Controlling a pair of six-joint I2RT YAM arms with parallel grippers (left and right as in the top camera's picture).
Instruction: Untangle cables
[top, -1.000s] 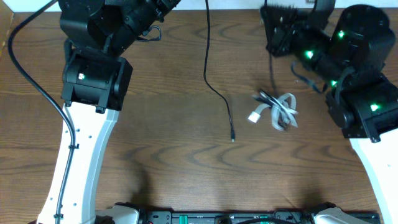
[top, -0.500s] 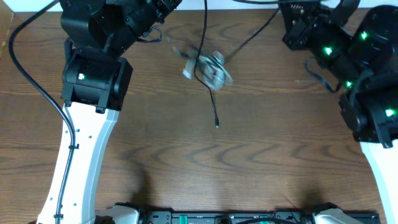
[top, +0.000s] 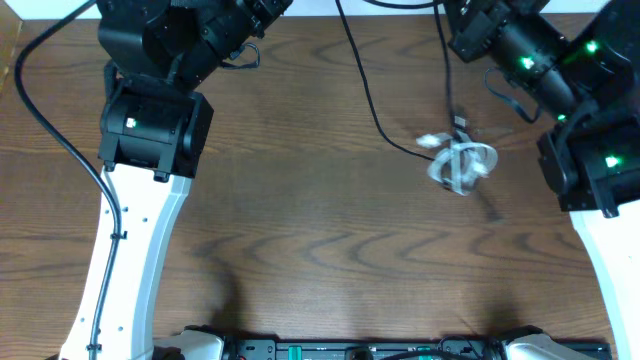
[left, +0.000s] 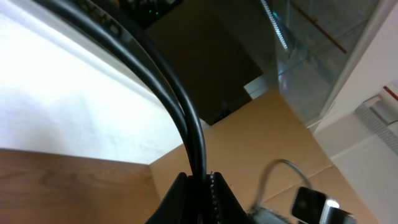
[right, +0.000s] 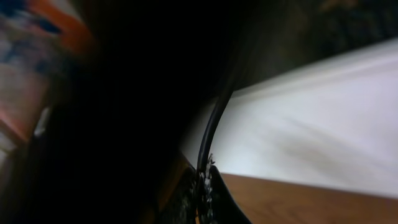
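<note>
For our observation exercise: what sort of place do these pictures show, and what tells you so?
Probably a robotics lab or workshop. A left arm and right arm work over a wood-grain table with tangled cables. The left wrist view shows cardboard and seemingly a glass partition beyond.

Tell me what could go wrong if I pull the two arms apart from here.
1. The knot bunches the white cable with only the right black one; pulling apart may cinch it tighter instead of freeing it.
2. The left gripper holds the left black cable and the right gripper the right black cable only at the fingertips, so a hard tug could slip one out.
</note>
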